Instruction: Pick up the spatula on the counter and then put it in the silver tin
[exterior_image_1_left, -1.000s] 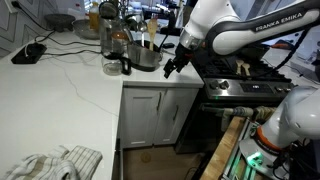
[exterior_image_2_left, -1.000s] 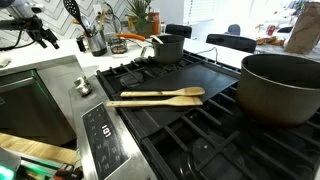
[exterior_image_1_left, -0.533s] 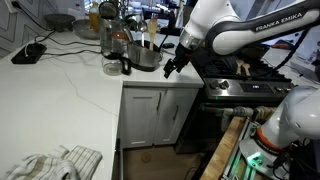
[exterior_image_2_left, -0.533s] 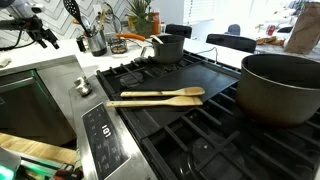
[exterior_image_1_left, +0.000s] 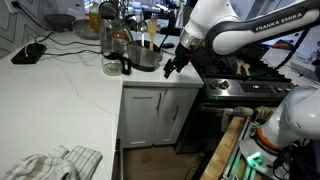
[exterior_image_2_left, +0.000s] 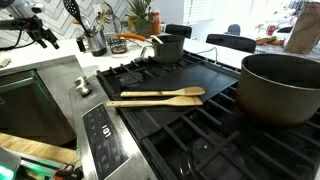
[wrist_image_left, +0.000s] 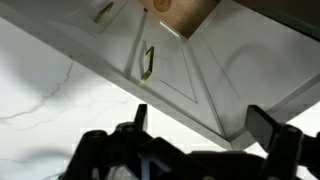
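Observation:
The silver tin (exterior_image_1_left: 146, 57) stands on the white counter (exterior_image_1_left: 60, 95) near the stove. A slim pale tan spatula (exterior_image_1_left: 150, 33) stands upright in it, its top sticking out above the rim. The tin also shows in an exterior view (exterior_image_2_left: 168, 47). My gripper (exterior_image_1_left: 168, 68) hangs just beside the tin, on the stove side and apart from it, over the counter's front edge. In the wrist view my gripper (wrist_image_left: 205, 118) has its fingers wide apart with nothing between them, above white cabinet doors.
A tall clear glass jar (exterior_image_1_left: 114, 40) and a small dark handled cup (exterior_image_1_left: 125, 66) stand next to the tin. Two wooden utensils (exterior_image_2_left: 155, 97) lie on the black stove top beside a large dark pot (exterior_image_2_left: 280, 85). A cloth (exterior_image_1_left: 55, 162) lies at the counter's near corner.

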